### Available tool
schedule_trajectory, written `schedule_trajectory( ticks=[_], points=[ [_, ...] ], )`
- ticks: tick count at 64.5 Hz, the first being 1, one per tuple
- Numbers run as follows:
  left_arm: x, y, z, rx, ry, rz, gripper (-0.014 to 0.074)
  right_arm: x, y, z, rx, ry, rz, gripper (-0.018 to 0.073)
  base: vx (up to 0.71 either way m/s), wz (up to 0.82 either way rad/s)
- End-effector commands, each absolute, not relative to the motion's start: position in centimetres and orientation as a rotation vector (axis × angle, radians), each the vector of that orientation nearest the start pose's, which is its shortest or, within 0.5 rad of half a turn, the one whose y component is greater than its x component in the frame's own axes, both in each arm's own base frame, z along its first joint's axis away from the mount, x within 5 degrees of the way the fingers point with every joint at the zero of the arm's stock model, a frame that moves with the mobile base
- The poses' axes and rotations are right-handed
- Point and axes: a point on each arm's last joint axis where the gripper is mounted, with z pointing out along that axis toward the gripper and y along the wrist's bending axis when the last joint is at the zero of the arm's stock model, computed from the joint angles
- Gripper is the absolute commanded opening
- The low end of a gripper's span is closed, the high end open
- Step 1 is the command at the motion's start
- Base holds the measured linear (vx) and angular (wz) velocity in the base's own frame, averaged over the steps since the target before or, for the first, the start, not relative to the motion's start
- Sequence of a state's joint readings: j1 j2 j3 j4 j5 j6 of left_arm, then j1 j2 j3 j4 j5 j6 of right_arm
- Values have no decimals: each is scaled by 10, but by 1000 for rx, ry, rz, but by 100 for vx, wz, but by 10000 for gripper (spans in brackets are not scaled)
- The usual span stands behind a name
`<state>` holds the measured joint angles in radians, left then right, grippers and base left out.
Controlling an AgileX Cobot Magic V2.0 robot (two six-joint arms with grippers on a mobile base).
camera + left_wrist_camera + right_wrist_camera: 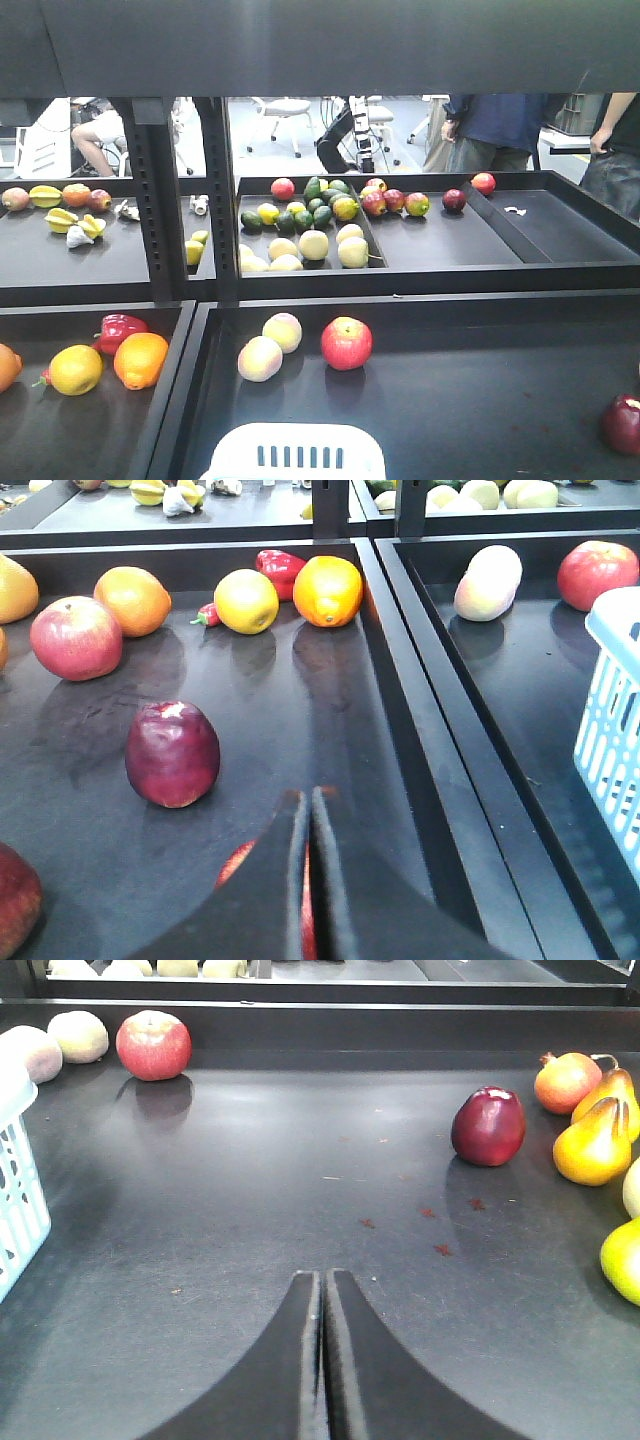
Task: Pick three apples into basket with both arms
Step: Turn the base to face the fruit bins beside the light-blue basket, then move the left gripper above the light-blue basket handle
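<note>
The pale basket (295, 452) stands at the front of the middle bin; its slotted wall shows in the left wrist view (612, 730) and the right wrist view (18, 1190). A red apple (346, 343) lies behind it, also seen by the right wrist (153, 1045). A dark red apple (488, 1126) lies ahead and to the right of my right gripper (322, 1278), which is shut and empty. My left gripper (308, 798) is shut over the left bin, with something red partly hidden beneath it (235, 865). A dark red apple (172, 754) and a pink-red apple (76, 638) lie to its left.
Oranges (327, 590), a yellow fruit (246, 601) and a red pepper (280, 565) lie at the back of the left bin. A raised divider (420, 730) separates the bins. Pale peaches (260, 358) lie near the apple. Pears (595, 1140) lie at the right.
</note>
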<state>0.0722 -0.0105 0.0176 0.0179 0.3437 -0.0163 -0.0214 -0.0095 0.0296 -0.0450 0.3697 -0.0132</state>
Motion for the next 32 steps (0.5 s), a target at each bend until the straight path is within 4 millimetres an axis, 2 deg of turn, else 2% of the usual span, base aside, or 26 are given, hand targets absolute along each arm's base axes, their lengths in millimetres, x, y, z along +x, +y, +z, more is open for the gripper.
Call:
schedule_trajectory(
  ticks=[1, 32],
  points=[
    [53, 4, 191, -65, 1737, 48, -8, 54, -3, 177, -22, 1798, -74, -1, 0, 0],
    [53, 4, 191, -65, 1737, 48, -8, 54, -3, 177, -22, 1798, -74, -1, 0, 0]
  ],
)
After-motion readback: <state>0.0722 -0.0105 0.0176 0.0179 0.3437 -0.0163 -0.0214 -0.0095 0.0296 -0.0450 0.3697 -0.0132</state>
